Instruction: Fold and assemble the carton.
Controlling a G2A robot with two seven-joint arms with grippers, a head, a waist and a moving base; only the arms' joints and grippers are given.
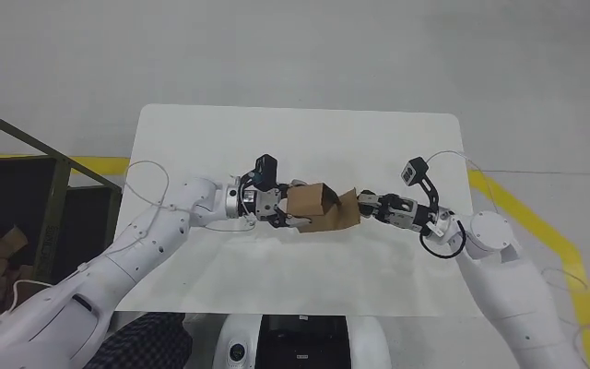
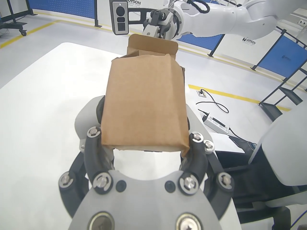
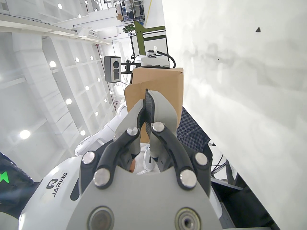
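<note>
- Showing the carton (image 1: 321, 205) held in the air over the middle of the counter (image 1: 184, 138), touching nothing but the jaws of the two arms.
- Left jaws: clenched across the carton's body at the end nearest the left arm (image 1: 157, 231), with one finger (image 2: 194, 142) pressed against each side wall.
- Right jaws: pinched together on the free edge of the flap (image 2: 153, 43) at the opposite end, in line with the right arm (image 1: 479, 235).
- Appearance: plain brown cardboard with no print in view, opened into a roughly squared sleeve.
  - One broad panel (image 2: 144, 96) faces the left wrist camera, with creases running along its long edges.
  - The near end is open, and its cut edge looks slightly ragged.
  - The far end carries the round-cornered flap standing up, with a smaller inner flap partly turned in beside it.
- Handling, as a judgement:
  - The carton is probably light and empty.
  - The panels should be fairly stiff, but they will hinge freely at the scored creases.
  - The walls would likely buckle under a hard squeeze.
  - The matt surface should give good friction, so slipping is the lesser risk.
  - The thin flap could bend away from its score or tear.
- Where to take hold, as a judgement:
  - Grip across the body close to the creased corners, where the walls brace each other.
  - Grip the flap near its free edge, so that the fold forms at the score.
</note>
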